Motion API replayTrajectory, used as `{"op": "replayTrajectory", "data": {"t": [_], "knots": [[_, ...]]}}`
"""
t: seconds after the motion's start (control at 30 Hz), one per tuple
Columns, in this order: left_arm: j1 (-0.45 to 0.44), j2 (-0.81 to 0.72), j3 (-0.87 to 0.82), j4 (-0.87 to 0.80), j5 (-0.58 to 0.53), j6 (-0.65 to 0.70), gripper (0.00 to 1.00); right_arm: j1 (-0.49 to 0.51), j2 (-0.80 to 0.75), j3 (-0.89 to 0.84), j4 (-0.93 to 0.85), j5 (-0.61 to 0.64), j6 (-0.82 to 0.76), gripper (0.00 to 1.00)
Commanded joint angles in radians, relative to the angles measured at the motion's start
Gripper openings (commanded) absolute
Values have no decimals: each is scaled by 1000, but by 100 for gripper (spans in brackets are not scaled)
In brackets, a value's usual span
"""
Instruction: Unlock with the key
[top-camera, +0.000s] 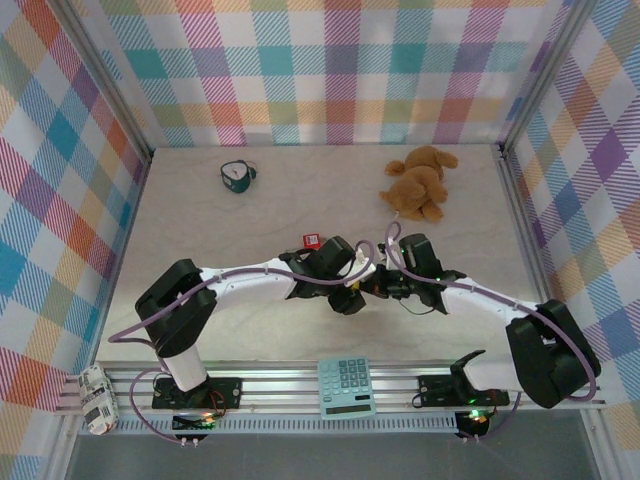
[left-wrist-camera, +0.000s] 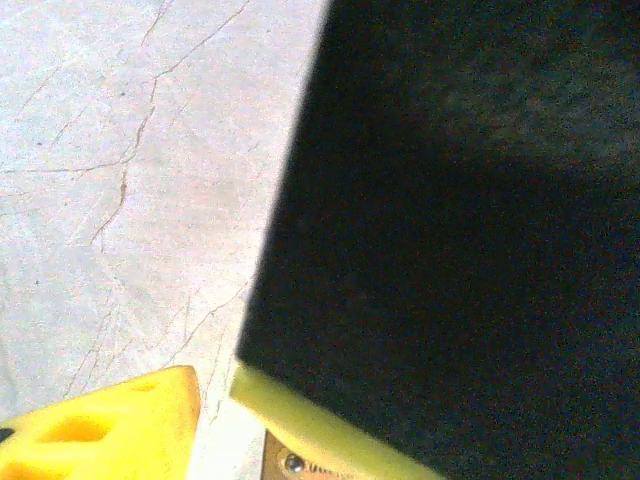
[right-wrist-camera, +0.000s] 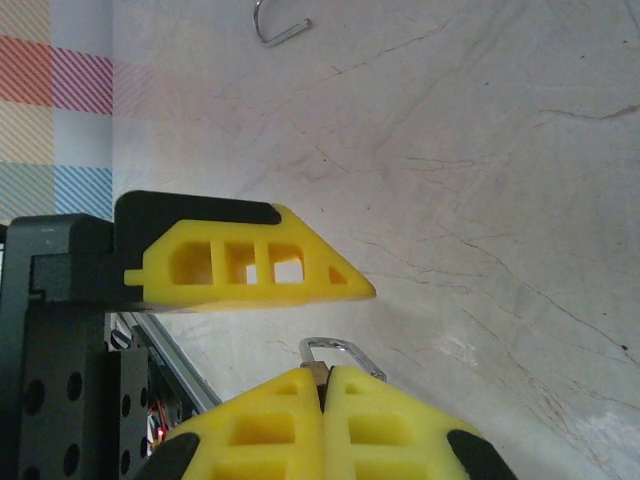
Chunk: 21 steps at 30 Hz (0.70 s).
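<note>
Top view first: my two arms are folded in nose to nose over the middle of the table (top-camera: 200, 230), with the left gripper (top-camera: 348, 292) and right gripper (top-camera: 386, 287) nearly touching. My guess is that's so one side can steady the lock while the other works the key. A small red box-like thing sits just behind the left wrist. The key itself is too small to make out from up here.

Left wrist cam: one yellow finger (left-wrist-camera: 110, 430) sits way off in the corner, so I'd call that gripper spread, with bare table beside it. A big dark blur covers the rest. A brass bit (left-wrist-camera: 292, 462) with a screw peeks out at the bottom edge, probably the little padlock, but I can't swear to it.

Right wrist cam: my fingers are pressed flat together, pinching a tiny dull-metal sliver (right-wrist-camera: 318, 373) right at the tips. As far as I can tell, that's the edge of the padlock. It looks thin, brownish-grey and barely sticks out. A silver shackle loop (right-wrist-camera: 340, 348) sits just past it.
</note>
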Motion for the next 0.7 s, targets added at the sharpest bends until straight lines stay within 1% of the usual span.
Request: {"op": "replayTrajectory", "data": {"t": [0.0, 0.03, 0.1, 0.13, 0.37, 0.43, 0.47, 0.5, 0.53, 0.6, 0.67], "knots": [[-14, -25, 2, 184, -2, 17, 75, 25, 23, -8, 59, -2, -11, 1], [-14, -34, -6, 185, -7, 18, 82, 24, 26, -8, 59, 2, -12, 1], [-14, -58, -21, 186, -19, 17, 98, 24, 39, -7, 67, 4, -12, 1], [-14, -73, -27, 183, -18, 15, 100, 24, 44, -7, 70, 4, -11, 1], [-14, -224, -71, 132, -31, -3, 100, 20, 52, 1, 74, 21, -6, 1], [-14, -265, -81, 92, -70, -5, 99, 18, 52, 5, 76, 22, -3, 1], [-13, -286, -91, 74, -96, -4, 95, 17, 52, 10, 76, 24, 0, 1], [-13, -302, -107, 64, -116, -2, 89, 17, 53, 13, 77, 22, 2, 1], [-13, -310, -118, 58, -131, -3, 82, 17, 54, 15, 79, 17, 3, 1], [-13, -303, -140, 50, -188, -37, 58, 17, 52, 18, 85, 10, 5, 1], [-13, -285, -172, 77, -249, -79, 49, 17, 57, 18, 93, 10, -3, 1]]}}
